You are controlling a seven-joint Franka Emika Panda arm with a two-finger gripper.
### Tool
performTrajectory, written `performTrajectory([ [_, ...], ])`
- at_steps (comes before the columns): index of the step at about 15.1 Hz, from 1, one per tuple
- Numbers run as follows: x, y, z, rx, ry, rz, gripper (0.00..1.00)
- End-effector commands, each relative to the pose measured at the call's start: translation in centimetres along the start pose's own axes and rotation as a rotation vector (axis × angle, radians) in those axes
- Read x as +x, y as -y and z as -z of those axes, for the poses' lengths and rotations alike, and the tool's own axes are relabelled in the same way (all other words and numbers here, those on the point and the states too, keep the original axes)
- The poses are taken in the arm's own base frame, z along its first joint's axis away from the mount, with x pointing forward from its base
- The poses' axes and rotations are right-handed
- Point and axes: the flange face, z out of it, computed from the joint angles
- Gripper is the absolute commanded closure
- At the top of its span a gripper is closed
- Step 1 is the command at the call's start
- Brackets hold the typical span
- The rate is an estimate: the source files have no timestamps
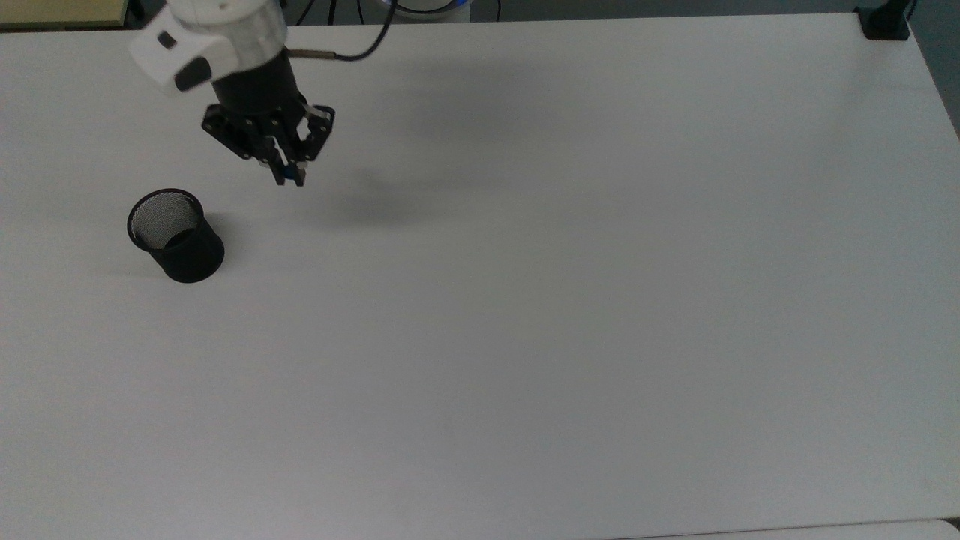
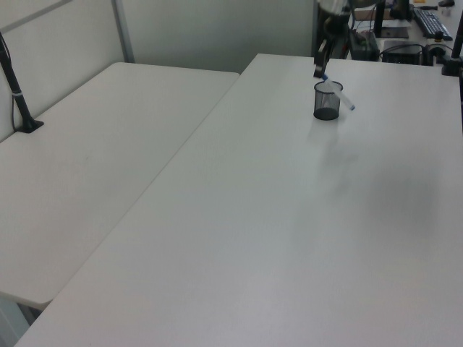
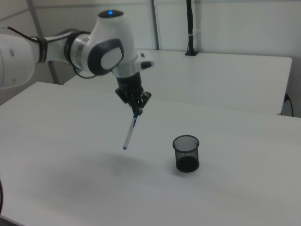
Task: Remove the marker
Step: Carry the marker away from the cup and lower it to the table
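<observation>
Above the table (image 3: 225,188), the gripper (image 3: 137,111) pointed down, jaws clamped on the marker (image 3: 130,132) hanging below them, well clear of the mesh cup (image 3: 186,153).

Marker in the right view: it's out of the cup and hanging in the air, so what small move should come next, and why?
Probably lower it toward the bare table. The gripper holds the marker by its top end, well above the surface and apart from the cup.

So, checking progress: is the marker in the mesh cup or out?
Out. The gripper holds the marker in the air beside the mesh cup.
</observation>
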Motion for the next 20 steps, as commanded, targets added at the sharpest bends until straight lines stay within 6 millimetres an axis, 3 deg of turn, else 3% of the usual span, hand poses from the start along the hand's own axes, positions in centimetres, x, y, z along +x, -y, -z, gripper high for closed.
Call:
performTrajectory([
  [1, 0.9, 2.8, -5.4, 0.016, 0.070, 0.016, 1.00],
  [3, 1.5, 3.1, -6.9, 0.015, 0.040, -0.011, 1.00],
  [5, 2.2, 4.2, -9.7, 0.004, 0.029, -0.035, 1.00],
  [10, 3.0, 5.0, -13.2, -0.001, -0.019, -0.040, 1.00],
  [12, 3.2, 5.3, -14.6, 0.000, -0.036, -0.039, 0.91],
  [13, 3.3, 5.8, -15.0, 0.000, -0.040, -0.031, 0.80],
  [14, 3.3, 5.8, -15.1, 0.000, -0.039, -0.031, 0.60],
  [16, 3.3, 5.9, -15.0, 0.000, -0.039, -0.029, 0.00],
  [20, 3.5, 5.9, -14.0, -0.001, -0.049, -0.029, 0.00],
])
